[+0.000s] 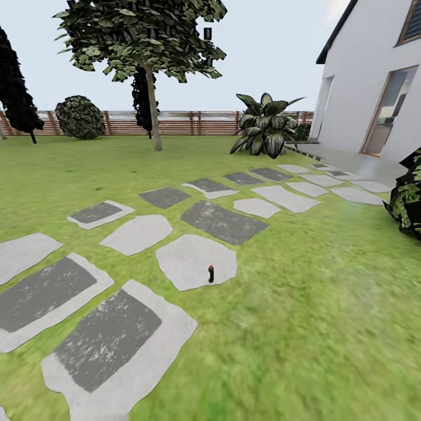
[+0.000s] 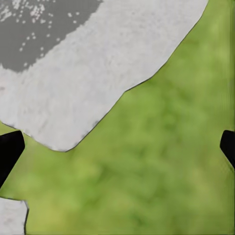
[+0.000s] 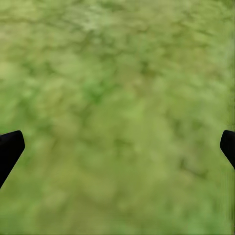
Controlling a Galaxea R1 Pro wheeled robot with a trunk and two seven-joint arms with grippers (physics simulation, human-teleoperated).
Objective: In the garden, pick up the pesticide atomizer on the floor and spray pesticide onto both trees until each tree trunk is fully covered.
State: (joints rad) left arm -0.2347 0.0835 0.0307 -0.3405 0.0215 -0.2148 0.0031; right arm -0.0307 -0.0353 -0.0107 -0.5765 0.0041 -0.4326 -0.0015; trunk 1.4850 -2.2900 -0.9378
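- Wrist views came nearest: the left gripper [image 2: 117,147] hung over grass beside the edge of a pale paving stone [image 2: 88,88], its two dark fingertips [image 2: 9,149] at opposite edges of the frame — spread wide, with nothing between them and touching nothing.
- The right gripper [image 3: 117,147] was spread just as wide over bare lawn [image 3: 117,98], also holding nothing.
- Head view showed the pesticide atomizer [image 1: 211,273] standing upright on a light grey stone [image 1: 187,260] ahead of the robot, near that stone's right edge, well apart from both grippers.
- It read as a small dark bottle with a red tip; detail was too small to make out a trigger. I judged it light and rigid, probably smooth plastic and easy to tip over — so the sound hold would be around the body below the red top, taken from the side, with the nozzle left free.
- Farther off, stepping stones ran toward the white house [image 1: 374,88].
- Farthest, a tree with a pale bare trunk [image 1: 153,111] stood before the slatted wooden fence [image 1: 193,123], flanked by a round bush [image 1: 80,118] and a broad-leaved plant [image 1: 266,126]. No whitish specks could be told on the bark from there.
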